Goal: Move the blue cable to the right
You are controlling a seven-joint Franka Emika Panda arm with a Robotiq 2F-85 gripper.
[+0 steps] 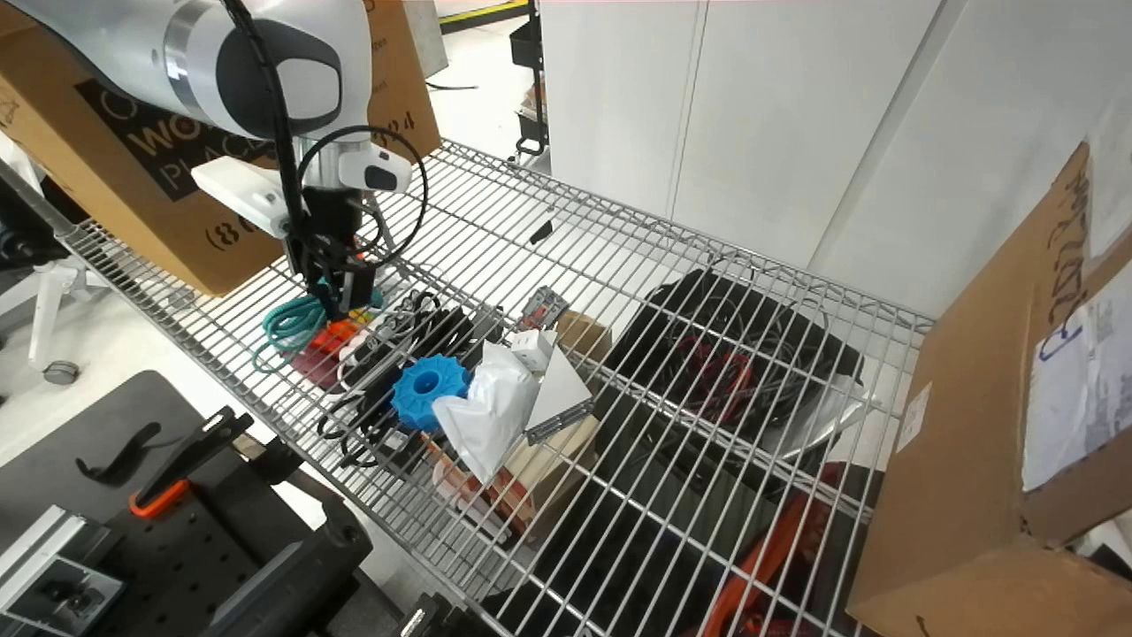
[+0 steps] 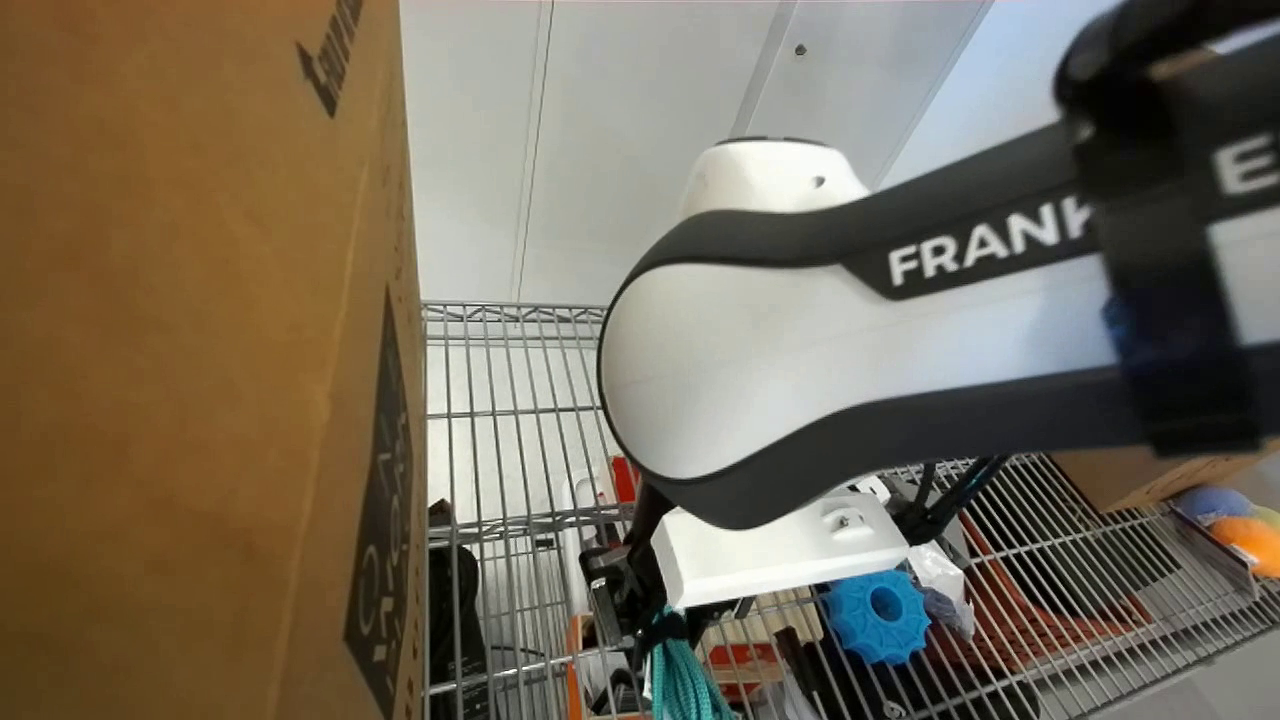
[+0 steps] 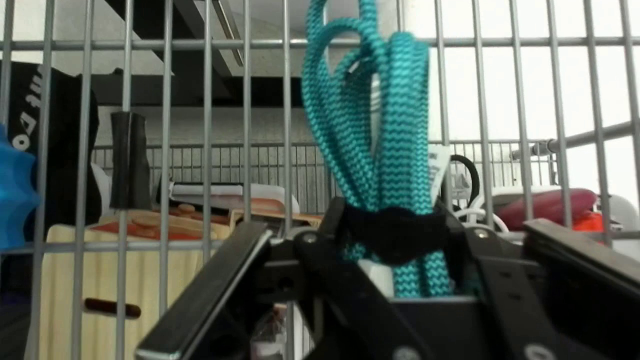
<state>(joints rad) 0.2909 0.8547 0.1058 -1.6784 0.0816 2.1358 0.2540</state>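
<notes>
My arm (image 2: 900, 350) is rounded and white, with dark grey bands (image 2: 900, 442) and white letters (image 2: 980, 243) reading FRANK; a black cable (image 1: 279, 124) runs down me; silver screws (image 3: 310, 238) dot my black pincer (image 3: 394, 227).

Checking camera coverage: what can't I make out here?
Teal cable: wrist view, one loop cut by top edge.
Its lower strands: in an exterior view, cut by bottom edge.
Blue disc: wrist view, cut by left edge.
Arm lettering: in an exterior view, partly under black band.

Both exterior views look down onto wire shelf (image 1: 654, 227). Wrist view close along pincer (image 3: 395, 232).
</notes>
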